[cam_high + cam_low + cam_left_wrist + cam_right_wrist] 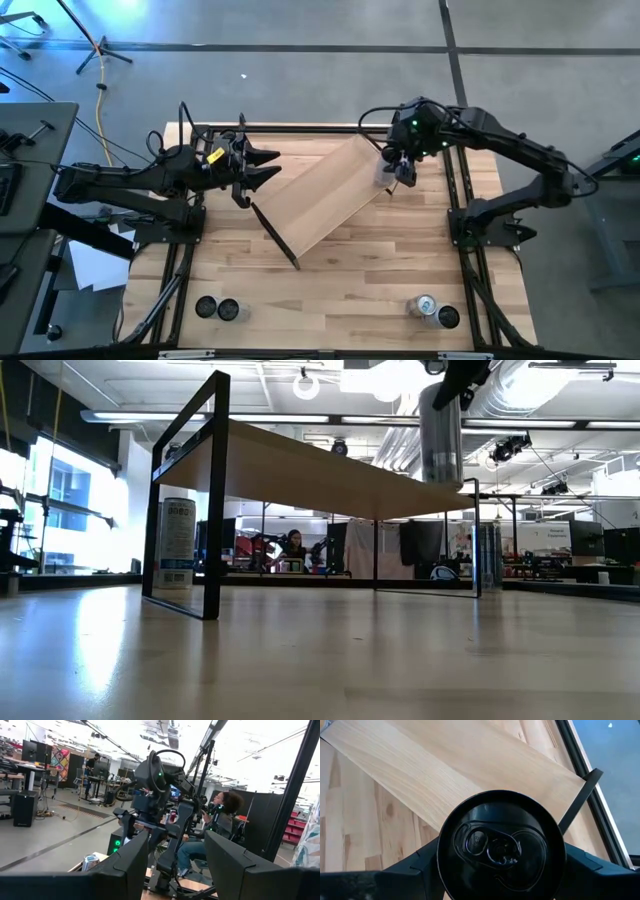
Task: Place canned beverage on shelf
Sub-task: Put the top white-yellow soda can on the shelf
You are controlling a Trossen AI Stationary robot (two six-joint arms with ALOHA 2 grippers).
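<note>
The shelf, a pale wood board, stands slantwise on the tabletop on black brackets at its short ends. My right gripper is shut on a canned beverage and holds it upright over the shelf's far right end. The right wrist view looks down on the can's dark top with its pull tab, with the shelf below. At the shelf's left end my left gripper hangs open with nothing between its fingers. My right gripper pinches the can's side wall just under its top rim between its two fingers. The fingers come slanting down from above. The can is upright; its lower end reaches the board's top line, and I cannot tell if it stands on it.
Two dark cans stand at the table's near left edge and two more at the near right. Another can shows beyond the shelf's left bracket. A seated person is in the room behind.
</note>
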